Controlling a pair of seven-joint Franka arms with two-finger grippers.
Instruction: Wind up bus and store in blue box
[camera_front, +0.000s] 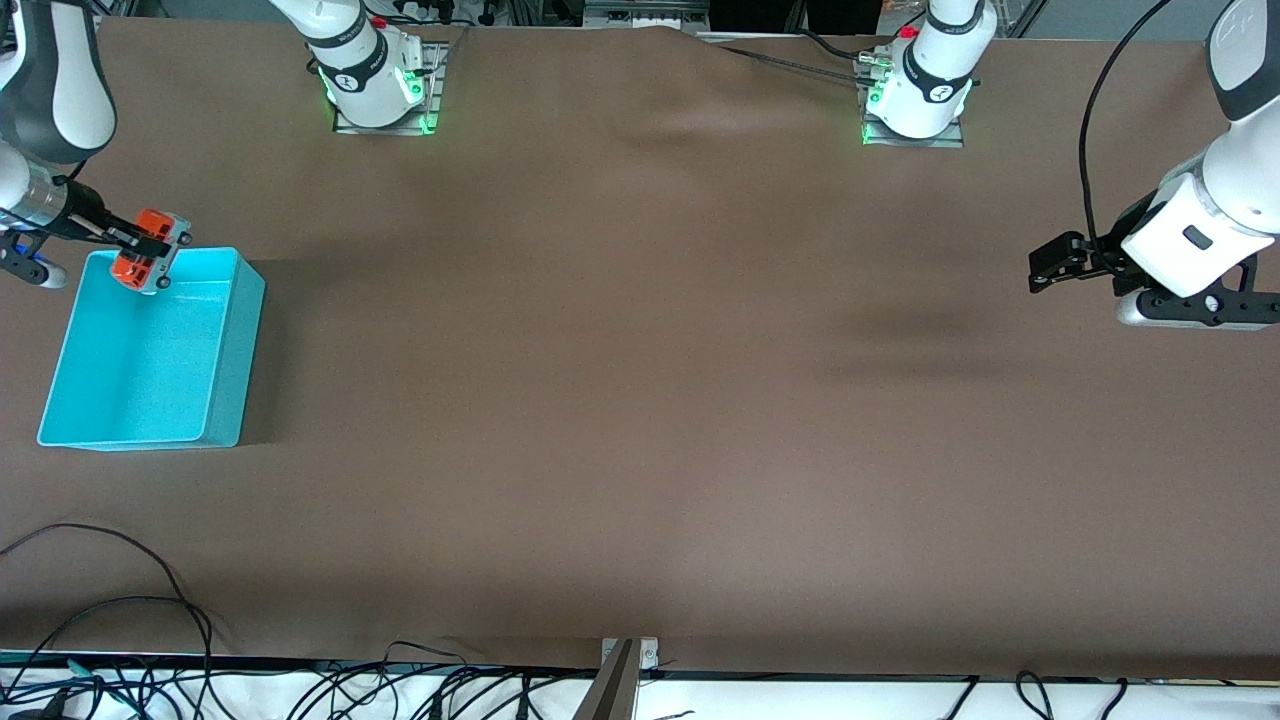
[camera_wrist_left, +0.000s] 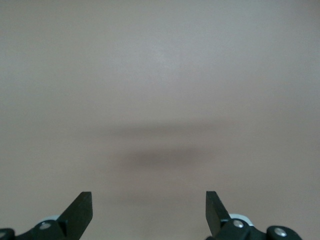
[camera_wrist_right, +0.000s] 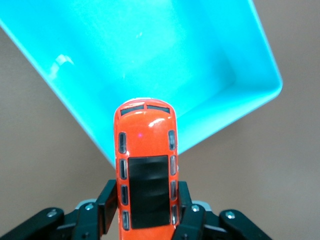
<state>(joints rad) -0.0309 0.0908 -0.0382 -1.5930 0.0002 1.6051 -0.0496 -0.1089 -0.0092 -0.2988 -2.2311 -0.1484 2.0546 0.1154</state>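
Right gripper clamps the bus by its sides, holding it in the air above one end wall of the blue box. Left gripper waits over bare table, fingers spread wide.

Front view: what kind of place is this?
Likely a robotics lab bench: two arm bases bolted to a brown-covered table, loose cables along its edge, only a bus and box as props.

table: brown covering, smooth | cables: black, tangled along near edge | light: soft, even
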